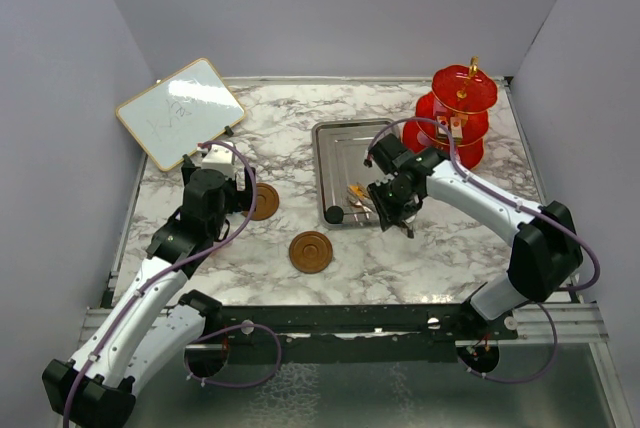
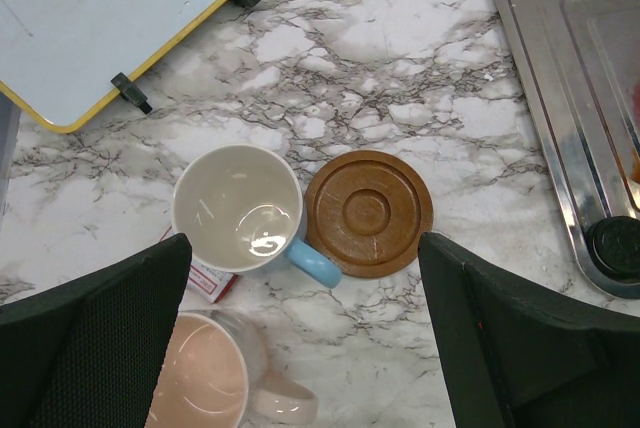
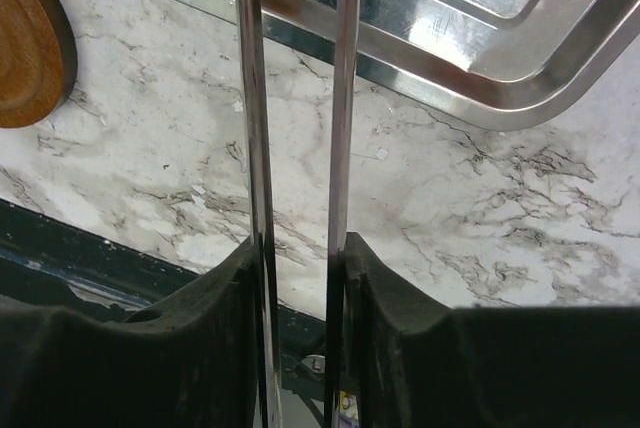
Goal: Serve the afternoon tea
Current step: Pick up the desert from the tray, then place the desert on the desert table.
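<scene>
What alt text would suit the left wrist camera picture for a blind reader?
A blue-handled cup stands beside a brown saucer on a marble table, seen from above between the left gripper's open fingers. A pink cup sits nearer, a whiteboard top left, a steel tray right.

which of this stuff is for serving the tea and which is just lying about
For the tea: red tiered stand, blue-handled cup, pink cup, two saucers, steel tray, black cake piece, tongs in right gripper.
Lying about: whiteboard.
</scene>
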